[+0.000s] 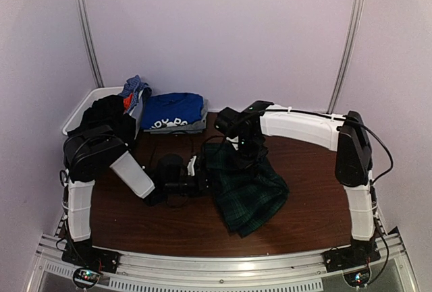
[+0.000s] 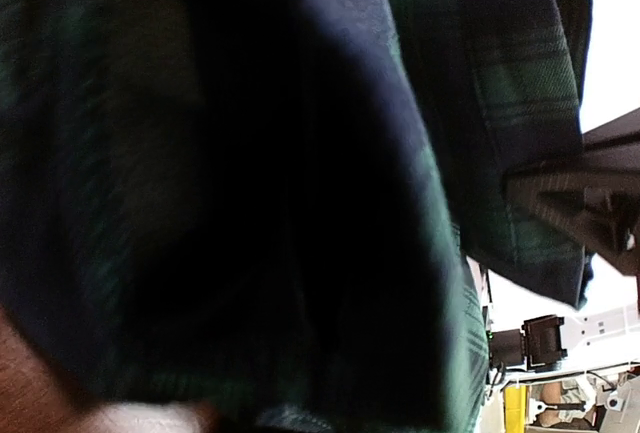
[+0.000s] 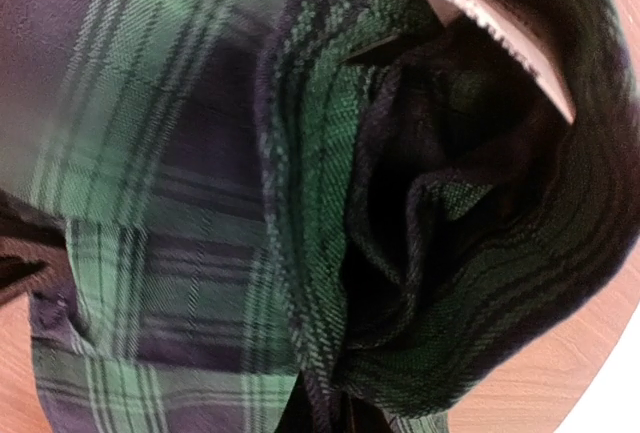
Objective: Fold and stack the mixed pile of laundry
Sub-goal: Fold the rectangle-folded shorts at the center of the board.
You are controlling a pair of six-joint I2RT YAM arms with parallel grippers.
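Left pincer clenches the left edge of the tartan skirt; right pincer clenches its far edge. Most of the skirt lies right of the left hold, long axis near-to-far.

Woven tartan skirt; glossy wooden table

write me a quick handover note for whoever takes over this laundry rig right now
Left gripper: shut on the left edge of the dark green tartan pleated skirt.
Right gripper: shut on the skirt's far edge.
The skirt lies crumpled mid brown wooden table, unfolded.
Done: royal-blue printed T-shirt folded at the back, on a grey piece.
Left: fold and stack the skirt; black garments and a multicoloured piece wait in the white plastic basket.
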